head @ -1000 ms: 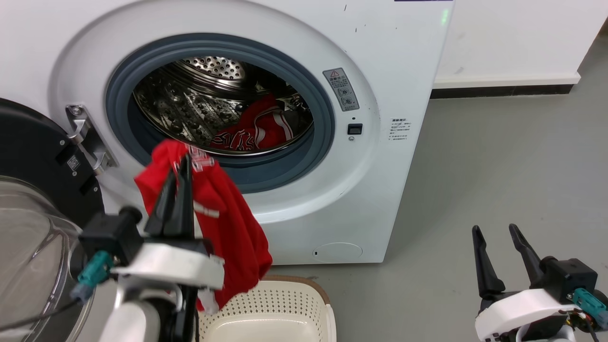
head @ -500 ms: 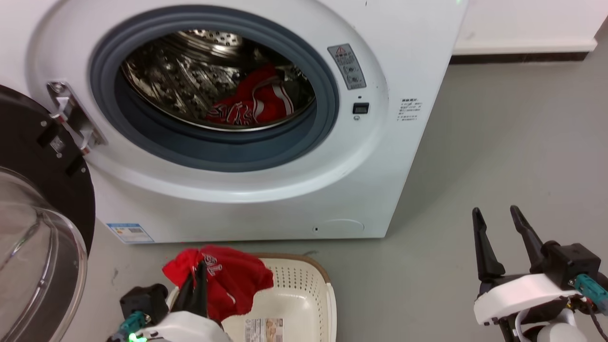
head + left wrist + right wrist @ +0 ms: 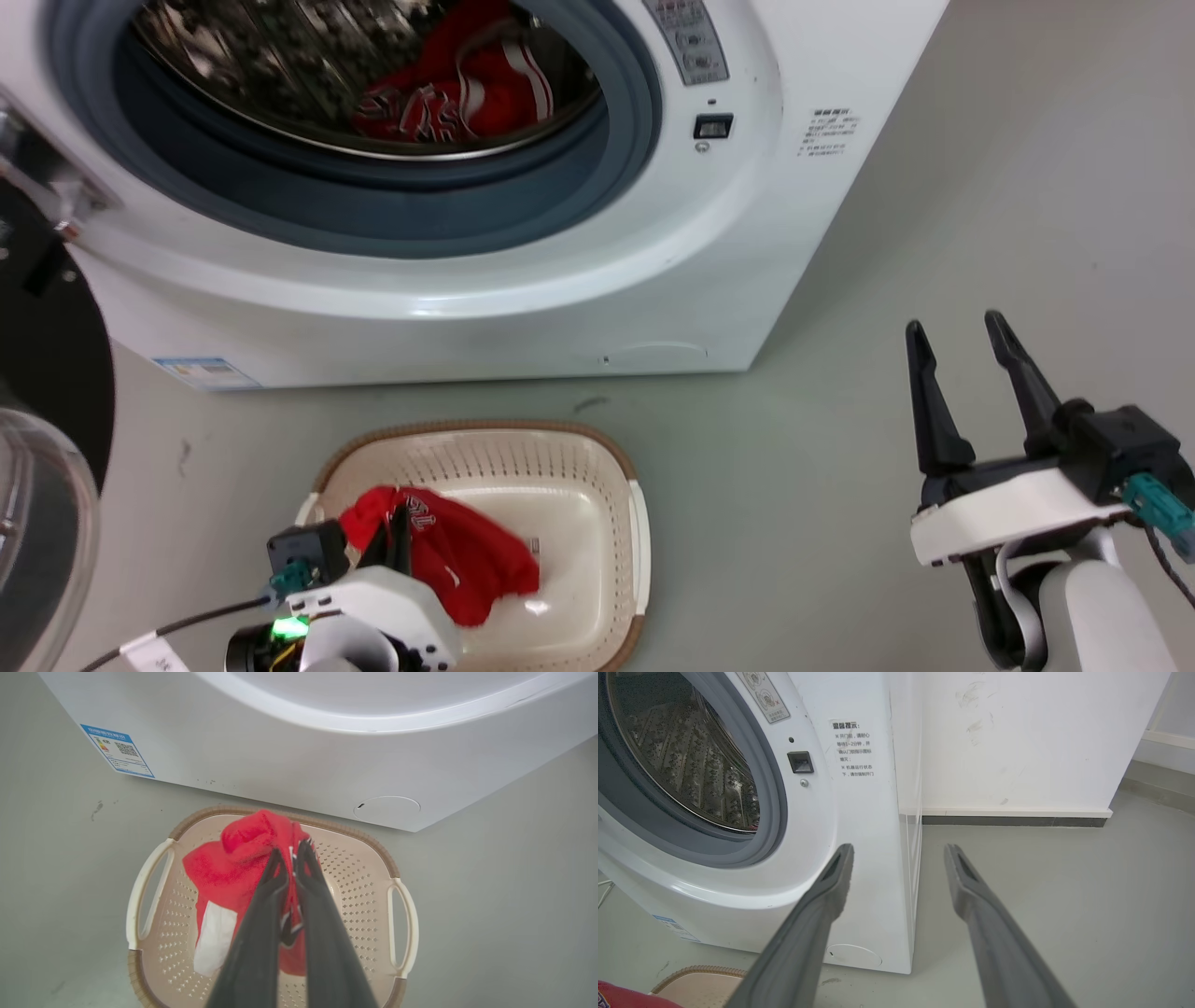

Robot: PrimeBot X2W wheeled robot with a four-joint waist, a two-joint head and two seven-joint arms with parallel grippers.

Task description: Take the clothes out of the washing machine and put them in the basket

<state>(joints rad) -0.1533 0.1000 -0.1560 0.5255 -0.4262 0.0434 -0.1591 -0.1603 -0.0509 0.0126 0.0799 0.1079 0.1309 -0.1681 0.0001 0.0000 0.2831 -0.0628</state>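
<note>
1. The left gripper [image 3: 290,851], clamped on a red garment [image 3: 467,565], has lowered it into the basket [image 3: 467,431]; release seems next.
2. More clothes [image 3: 448,89] wait in the washer [image 3: 709,280]; the right gripper [image 3: 954,325] hangs with fingers spread apart.

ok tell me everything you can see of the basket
The basket is a low, rounded cream plastic tub with perforated walls, a brown woven-look rim and white loop handles on two sides. It sits upright on the grey floor just before the washing machine, not touching it. A red garment lies in its left part, pinched by the shut left gripper; the right part is bare.
</note>
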